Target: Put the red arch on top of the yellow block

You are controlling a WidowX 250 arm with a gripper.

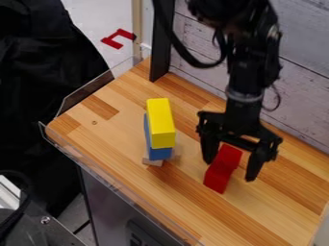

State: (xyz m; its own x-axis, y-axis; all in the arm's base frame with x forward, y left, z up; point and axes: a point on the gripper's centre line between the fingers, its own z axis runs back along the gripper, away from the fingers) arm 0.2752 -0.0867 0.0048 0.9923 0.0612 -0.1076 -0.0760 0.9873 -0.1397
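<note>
While the wooden desk (pixel 106 137) runs along the wall, the black arm (pixel 246 81) hangs down near its wall-side edge. The claw (pixel 228 171) has its fingers apart. Nearer the opposite corner, the yellow block (pixel 160 122) tops the stack. The red arch (pixel 223 170) shows between the fingers; contact is unclear. Below the yellow are a blue block (pixel 160 153) and small wooden pieces (pixel 152 162).

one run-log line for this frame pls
hand: open, fingers either side of arch | red arch: on table | yellow block: atop blue
</note>
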